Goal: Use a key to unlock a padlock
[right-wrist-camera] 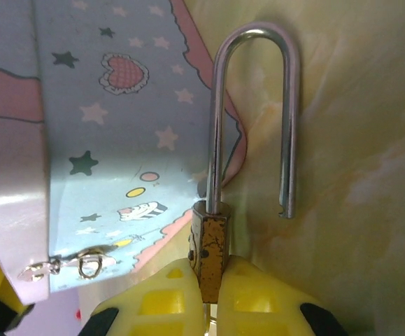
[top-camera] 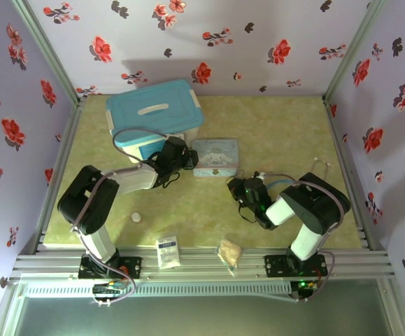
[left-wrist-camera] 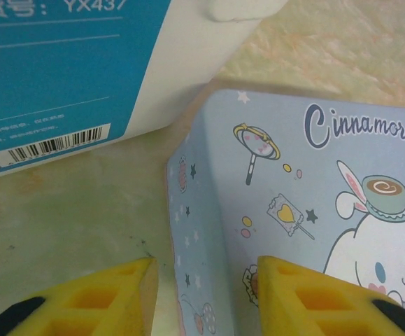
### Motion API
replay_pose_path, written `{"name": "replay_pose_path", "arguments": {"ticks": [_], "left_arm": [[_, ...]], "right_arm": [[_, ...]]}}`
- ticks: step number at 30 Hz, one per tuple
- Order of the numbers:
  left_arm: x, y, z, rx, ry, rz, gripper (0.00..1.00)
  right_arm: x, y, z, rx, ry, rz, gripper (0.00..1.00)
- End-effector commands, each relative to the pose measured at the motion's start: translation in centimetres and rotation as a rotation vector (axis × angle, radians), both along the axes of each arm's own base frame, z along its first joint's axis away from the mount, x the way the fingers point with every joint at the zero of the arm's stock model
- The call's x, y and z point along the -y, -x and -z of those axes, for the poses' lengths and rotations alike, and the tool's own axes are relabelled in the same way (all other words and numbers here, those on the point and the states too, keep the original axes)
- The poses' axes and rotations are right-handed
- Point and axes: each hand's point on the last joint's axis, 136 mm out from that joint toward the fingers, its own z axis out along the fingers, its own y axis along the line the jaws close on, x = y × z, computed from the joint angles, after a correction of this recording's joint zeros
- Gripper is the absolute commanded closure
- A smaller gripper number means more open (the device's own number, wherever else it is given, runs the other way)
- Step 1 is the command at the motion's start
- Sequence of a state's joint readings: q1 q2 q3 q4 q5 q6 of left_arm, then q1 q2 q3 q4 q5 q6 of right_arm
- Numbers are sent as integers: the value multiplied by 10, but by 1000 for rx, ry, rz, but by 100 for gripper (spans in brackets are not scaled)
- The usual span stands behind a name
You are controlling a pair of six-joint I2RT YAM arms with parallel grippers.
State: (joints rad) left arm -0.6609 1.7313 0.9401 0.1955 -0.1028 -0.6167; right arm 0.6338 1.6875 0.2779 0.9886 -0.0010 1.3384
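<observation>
"Cinnamoro" tin (left-wrist-camera: 314, 210), "YX437" box (left-wrist-camera: 62, 70), open-shackled padlock (right-wrist-camera: 210, 246)

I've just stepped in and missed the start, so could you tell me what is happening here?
The right gripper pinches the brass padlock by its body between its fingers, beside the cartoon tin. One leg of the shackle hangs free, so it looks unlocked. The left gripper is open at the tin's corner, holding nothing.

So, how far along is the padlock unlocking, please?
Done, apparently: on the padlock, one leg of the shackle sits free of the brass body. In hand: the right jaws grip that body; the left jaws stand open astride the tin edge. Left: likely setting it down.
</observation>
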Motion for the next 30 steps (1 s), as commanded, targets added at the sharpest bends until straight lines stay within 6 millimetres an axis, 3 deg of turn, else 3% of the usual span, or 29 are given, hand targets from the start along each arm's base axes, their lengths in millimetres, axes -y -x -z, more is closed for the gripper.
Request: {"name": "replay_pose_path", "arguments": {"ticks": [1, 9, 11, 14, 20, 27, 30], "left_arm": [[-36, 25, 41, -149, -179, -4, 58], [-29, 24, 23, -129, -128, 9, 50], [-30, 24, 18, -123, -125, 8, 49], [-30, 26, 16, -127, -122, 11, 49], [-34, 34, 14, -125, -109, 6, 49], [-36, 34, -7, -91, -92, 7, 44], [-37, 34, -28, -56, -85, 17, 40]], "right_arm": [[2, 52, 40, -218, 121, -204, 100], [35, 79, 11, -293, 294, -333, 100], [33, 87, 9, -316, 230, -422, 100], [36, 107, 16, -406, 266, -584, 100], [41, 103, -2, -354, 310, -600, 100], [56, 113, 17, -491, 414, -647, 99], [64, 106, 12, -464, 470, -614, 84]]}}
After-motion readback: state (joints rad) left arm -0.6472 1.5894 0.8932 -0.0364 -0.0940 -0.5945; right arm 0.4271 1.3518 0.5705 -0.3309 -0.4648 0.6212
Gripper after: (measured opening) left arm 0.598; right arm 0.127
